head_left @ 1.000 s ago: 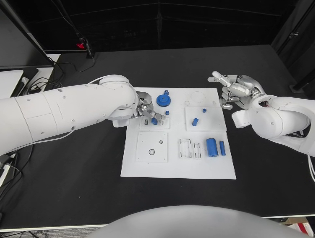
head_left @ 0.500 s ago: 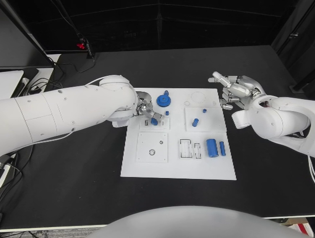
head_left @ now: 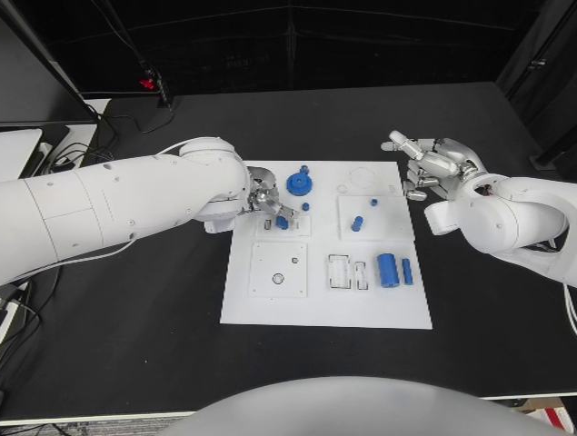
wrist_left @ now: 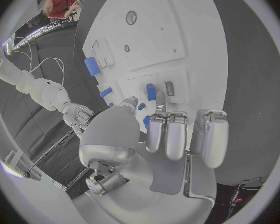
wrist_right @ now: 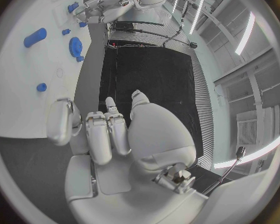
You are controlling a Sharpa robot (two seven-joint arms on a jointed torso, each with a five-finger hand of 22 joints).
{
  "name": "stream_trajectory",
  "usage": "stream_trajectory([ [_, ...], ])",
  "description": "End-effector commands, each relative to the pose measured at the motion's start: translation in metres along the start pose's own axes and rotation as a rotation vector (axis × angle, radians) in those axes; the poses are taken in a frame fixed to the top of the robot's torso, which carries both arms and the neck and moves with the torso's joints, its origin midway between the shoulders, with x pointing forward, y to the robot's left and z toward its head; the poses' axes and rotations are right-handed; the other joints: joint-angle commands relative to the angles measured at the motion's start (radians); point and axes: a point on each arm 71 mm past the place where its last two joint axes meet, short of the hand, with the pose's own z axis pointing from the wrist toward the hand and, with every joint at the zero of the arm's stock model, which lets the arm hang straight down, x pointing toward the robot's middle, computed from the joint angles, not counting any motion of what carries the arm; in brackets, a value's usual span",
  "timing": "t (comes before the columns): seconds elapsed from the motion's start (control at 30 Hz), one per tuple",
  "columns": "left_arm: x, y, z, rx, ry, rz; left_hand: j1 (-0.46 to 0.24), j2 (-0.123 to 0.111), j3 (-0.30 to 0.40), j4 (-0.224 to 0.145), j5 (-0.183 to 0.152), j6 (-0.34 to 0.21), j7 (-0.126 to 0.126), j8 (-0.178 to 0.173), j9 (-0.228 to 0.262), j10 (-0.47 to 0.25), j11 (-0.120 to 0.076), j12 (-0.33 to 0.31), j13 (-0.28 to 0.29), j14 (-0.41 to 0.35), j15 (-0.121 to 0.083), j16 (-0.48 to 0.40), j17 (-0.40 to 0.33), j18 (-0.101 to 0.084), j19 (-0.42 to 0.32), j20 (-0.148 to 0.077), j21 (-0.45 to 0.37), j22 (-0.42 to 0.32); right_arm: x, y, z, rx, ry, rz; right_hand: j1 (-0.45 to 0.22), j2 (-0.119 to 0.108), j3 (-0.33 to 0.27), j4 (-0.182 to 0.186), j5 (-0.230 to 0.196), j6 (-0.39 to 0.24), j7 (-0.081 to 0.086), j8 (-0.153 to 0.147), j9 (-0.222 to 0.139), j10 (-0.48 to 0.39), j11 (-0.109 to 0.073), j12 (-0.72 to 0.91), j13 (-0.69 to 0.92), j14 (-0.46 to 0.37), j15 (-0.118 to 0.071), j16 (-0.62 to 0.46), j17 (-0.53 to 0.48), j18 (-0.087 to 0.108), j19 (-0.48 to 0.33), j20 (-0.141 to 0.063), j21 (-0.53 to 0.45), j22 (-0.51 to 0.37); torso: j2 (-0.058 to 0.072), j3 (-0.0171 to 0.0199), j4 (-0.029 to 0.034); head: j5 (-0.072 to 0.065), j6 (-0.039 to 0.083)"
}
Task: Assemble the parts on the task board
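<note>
The white task board [head_left: 327, 300] lies mid-table. My left hand [head_left: 264, 202] hangs over its far left part, thumb and a fingertip [wrist_left: 160, 97] apart beside a blue peg [head_left: 283, 221] [wrist_left: 150, 91] above a small square plate. A blue gear [head_left: 300, 186] [wrist_right: 75, 46] and a short blue peg [head_left: 305, 206] sit just beyond the hand. My right hand [head_left: 426, 168] [wrist_right: 115, 134] hovers off the board's far right corner, holding nothing, its fingers loosely apart.
On the board's right side are another blue peg [head_left: 358, 222], a thick blue cylinder [head_left: 388, 269] [wrist_left: 91, 64] and a thin one [head_left: 407, 271] beside two slots [head_left: 347, 271]. A plate with holes [head_left: 279, 268] lies near left. Cables [head_left: 72, 150] trail at the far left.
</note>
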Motion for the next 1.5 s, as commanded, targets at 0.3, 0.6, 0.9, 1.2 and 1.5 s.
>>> stream_trajectory([
  [0.3, 0.0093, 0.0032, 0.0023, -0.009, 0.070, -0.016, 0.095, -0.008, 0.031, 0.000, 0.090, 0.003, -0.013, -0.010, -0.002, 0.104, -0.014, 0.001, 0.263, 0.105, -0.006, 0.001, 0.263, -0.006, 0.104, -0.003, 0.003, 0.263, 0.0002, 0.0007, 0.0003, -0.003, 0.003, 0.003, 0.002, 0.011, -0.007, -0.001, 0.006, -0.008, -0.001, 0.005, 0.001, 0.106, 0.008, 0.003, 0.263, 0.102, 0.007, 0.002, 0.263, 0.010, 0.001, 0.003, 0.002, 0.160, 0.000, -0.0004, -0.0009, 0.002, -0.004],
  [0.6, 0.0090, 0.0044, 0.0024, -0.013, 0.073, -0.018, 0.115, -0.014, 0.035, -0.002, 0.095, 0.004, -0.014, -0.011, -0.001, 0.104, -0.015, 0.001, 0.263, 0.105, -0.007, 0.001, 0.263, -0.006, 0.104, -0.003, 0.003, 0.263, -0.0002, 0.0005, 0.0003, -0.001, 0.000, 0.002, 0.004, 0.012, -0.008, -0.002, 0.008, -0.009, 0.000, 0.007, 0.001, 0.106, 0.008, 0.003, 0.263, 0.102, 0.008, 0.002, 0.263, 0.010, 0.001, 0.003, 0.001, 0.160, 0.000, 0.0002, -0.0001, 0.001, -0.005],
  [0.9, 0.0090, 0.0045, 0.0025, -0.011, 0.074, -0.018, 0.168, -0.022, 0.053, -0.005, 0.109, 0.007, -0.017, -0.011, 0.002, 0.104, -0.018, 0.001, 0.263, 0.105, -0.009, 0.001, 0.263, -0.006, 0.104, -0.006, 0.003, 0.263, -0.0007, 0.0003, 0.0006, 0.000, -0.003, 0.001, 0.005, 0.012, -0.008, -0.002, 0.010, -0.010, 0.000, 0.009, 0.001, 0.106, 0.009, 0.003, 0.263, 0.102, 0.008, 0.002, 0.263, 0.011, -0.001, 0.003, -0.001, 0.159, 0.000, -0.0006, -0.0001, -0.001, -0.005],
  [1.2, 0.0088, 0.0053, 0.0023, -0.009, 0.074, -0.018, 0.211, -0.028, 0.068, -0.007, 0.119, 0.010, -0.020, -0.010, 0.004, 0.104, -0.020, 0.001, 0.263, 0.105, -0.012, 0.001, 0.263, -0.006, 0.104, -0.008, 0.003, 0.263, -0.0011, 0.0002, 0.0009, 0.000, -0.005, 0.000, 0.006, 0.013, -0.009, -0.002, 0.011, -0.010, 0.001, 0.011, 0.001, 0.106, 0.010, 0.003, 0.263, 0.102, 0.008, 0.002, 0.263, 0.011, -0.001, 0.004, -0.001, 0.159, 0.000, -0.0001, -0.0004, 0.000, -0.005],
  [1.5, 0.0085, 0.0059, 0.0029, -0.020, 0.078, -0.016, 0.245, -0.023, 0.086, -0.004, 0.140, 0.012, -0.021, -0.010, 0.007, 0.104, -0.022, 0.001, 0.263, 0.105, -0.013, 0.001, 0.263, -0.006, 0.104, -0.010, 0.003, 0.263, -0.0010, 0.0002, 0.0010, 0.000, -0.005, 0.000, 0.006, 0.013, -0.009, -0.002, 0.011, -0.010, 0.001, 0.011, 0.001, 0.106, 0.010, 0.003, 0.263, 0.102, 0.008, 0.002, 0.263, 0.011, -0.001, 0.004, -0.001, 0.159, 0.000, -0.0005, -0.0011, -0.001, -0.006],
])
